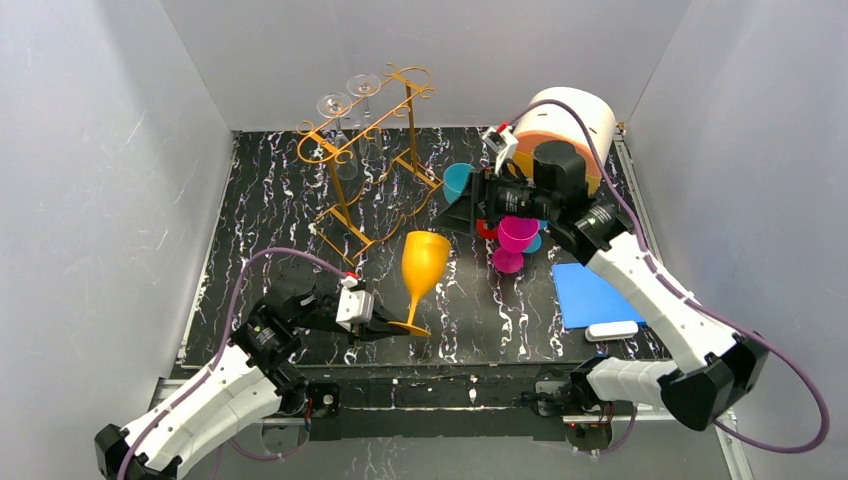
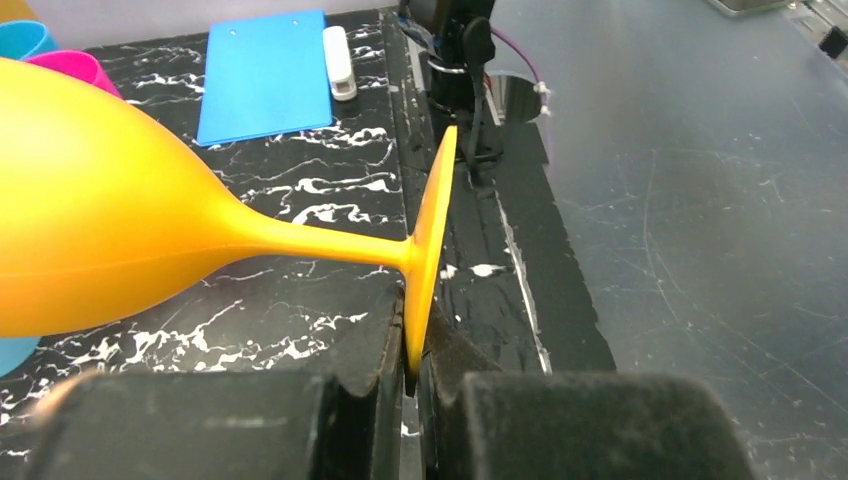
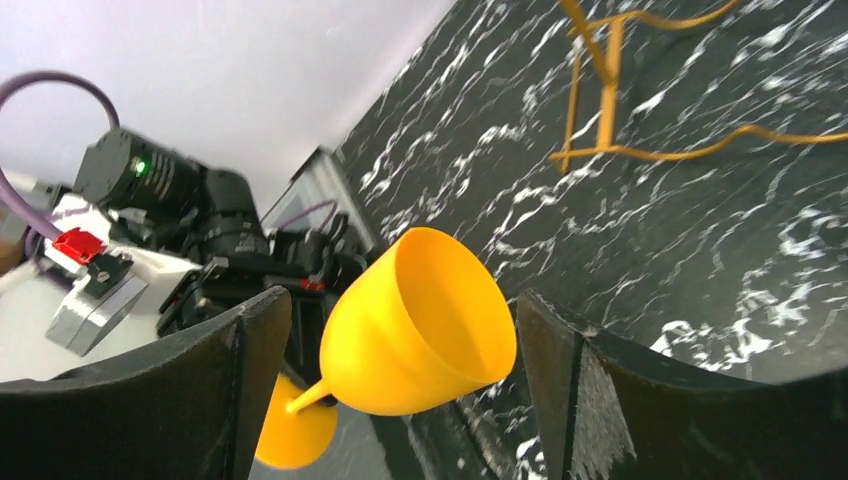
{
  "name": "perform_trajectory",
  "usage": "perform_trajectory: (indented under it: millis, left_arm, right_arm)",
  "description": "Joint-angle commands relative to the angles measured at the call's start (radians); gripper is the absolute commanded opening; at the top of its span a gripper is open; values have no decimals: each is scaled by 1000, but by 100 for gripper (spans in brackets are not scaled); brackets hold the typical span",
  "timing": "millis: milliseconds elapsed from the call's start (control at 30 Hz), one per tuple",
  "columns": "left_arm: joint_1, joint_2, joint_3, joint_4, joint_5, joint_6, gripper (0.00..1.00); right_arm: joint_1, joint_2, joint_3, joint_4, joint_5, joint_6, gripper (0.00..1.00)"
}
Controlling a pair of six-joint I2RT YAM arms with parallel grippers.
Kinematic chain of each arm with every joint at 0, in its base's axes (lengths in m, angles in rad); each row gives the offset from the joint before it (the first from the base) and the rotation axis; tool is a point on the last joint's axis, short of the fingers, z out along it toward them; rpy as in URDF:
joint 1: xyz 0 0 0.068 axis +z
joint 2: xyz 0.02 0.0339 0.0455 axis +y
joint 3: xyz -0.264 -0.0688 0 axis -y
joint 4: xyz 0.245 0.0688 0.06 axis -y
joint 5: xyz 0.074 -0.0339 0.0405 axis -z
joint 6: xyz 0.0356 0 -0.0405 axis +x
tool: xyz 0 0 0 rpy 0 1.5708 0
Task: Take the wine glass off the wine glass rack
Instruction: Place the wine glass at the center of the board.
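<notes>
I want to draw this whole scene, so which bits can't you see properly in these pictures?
- Top view: the blue cup is half hidden behind the right arm; the red thing under the pink cup is mostly covered.
- Left wrist view: the yellow glass has its rim cut off by the left edge.
- Right wrist view: the rack is cut off by the top edge; the clear glasses are out of frame.

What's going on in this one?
The left tool is shut on the foot of an orange wine glass, holding it near the front of the table, clear of the wine glass rack. The right tool is open and apart from that glass. Two clear wine glasses hang on the rack.
</notes>
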Motion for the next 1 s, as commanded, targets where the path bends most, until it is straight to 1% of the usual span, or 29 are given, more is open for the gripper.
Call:
perform_trajectory:
  millis: [0,100,233,367,467,533,600,667,833,967]
  left_arm:
    - [0,15,111,-274,71,261,0]
    - [1,43,150,-333,72,312,0]
    - [1,68,159,-345,73,339,0]
    - [0,76,166,-368,-4,337,0]
    - [0,66,161,-390,-25,350,0]
    - [0,54,164,-392,-36,350,0]
    - [1,43,172,-399,-80,349,0]
    - [1,33,173,-414,-94,357,0]
    - [0,49,180,-433,-78,373,0]
    - [0,70,196,-429,-39,395,0]
  right_arm:
    - [-5,101,138,-156,-200,-68,90]
    - [-5,149,158,-193,-266,-50,87]
    - [-6,163,137,-145,-390,2,84]
    - [-6,180,134,-144,-494,23,80]
    - [-6,178,97,-90,-566,58,76]
    - [-6,187,93,-104,-553,62,74]
    - [-3,189,94,-163,-477,34,71]
    - [0,186,72,-175,-449,24,65]
    - [5,183,44,-108,-537,50,57]
    - [15,186,44,-96,-607,41,59]
